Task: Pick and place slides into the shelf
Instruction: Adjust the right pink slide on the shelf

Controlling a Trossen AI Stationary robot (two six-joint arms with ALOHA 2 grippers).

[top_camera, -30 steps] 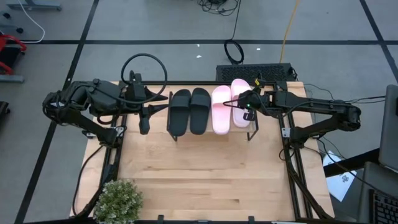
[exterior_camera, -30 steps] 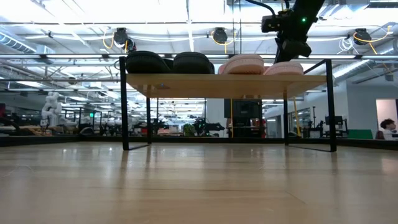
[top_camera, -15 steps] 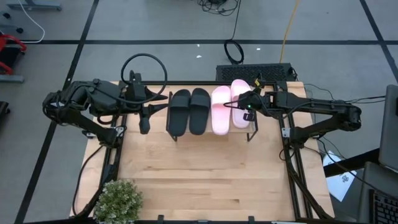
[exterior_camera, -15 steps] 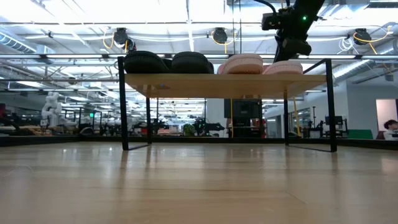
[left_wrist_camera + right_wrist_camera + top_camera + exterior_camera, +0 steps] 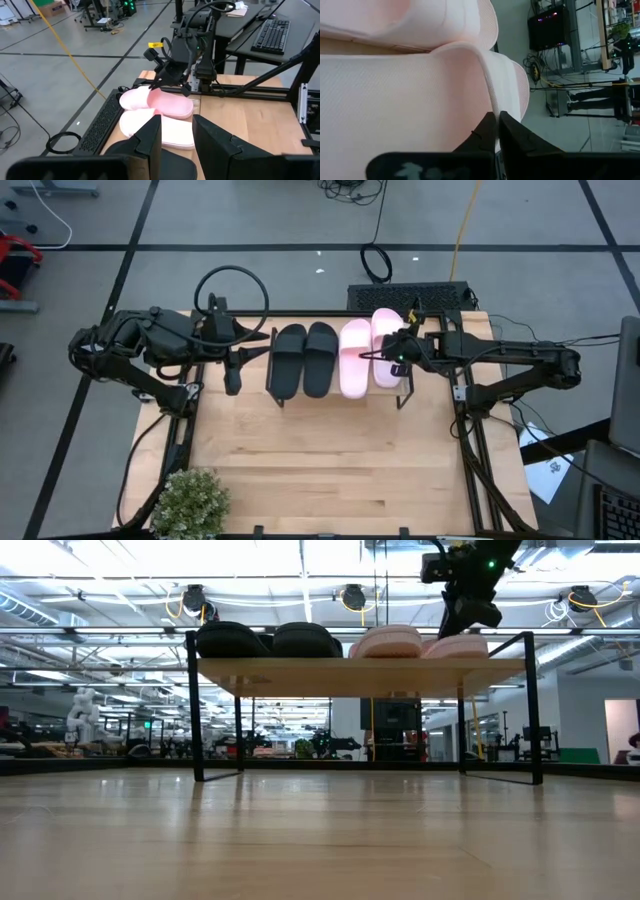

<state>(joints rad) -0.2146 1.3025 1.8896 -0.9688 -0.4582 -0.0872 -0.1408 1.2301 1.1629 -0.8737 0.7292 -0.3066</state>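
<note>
All four slides on shelf (image 5: 279,398), upper middle of frame: black pair (image 5: 305,358) left, pink pair (image 5: 357,356) right. Right gripper (image 5: 378,353) jaws clenched on outer pink slide's strap edge (image 5: 487,95), likely nudging it straight. Left gripper (image 5: 262,343) waits beside shelf, jaws parted, empty.

shelf (image 5: 345,393) nudged left, outer pink slide (image 5: 386,360) straightened

Two dark, jointed arms trailing looped black cables — the right arm (image 5: 510,360) showing a small green light.
</note>
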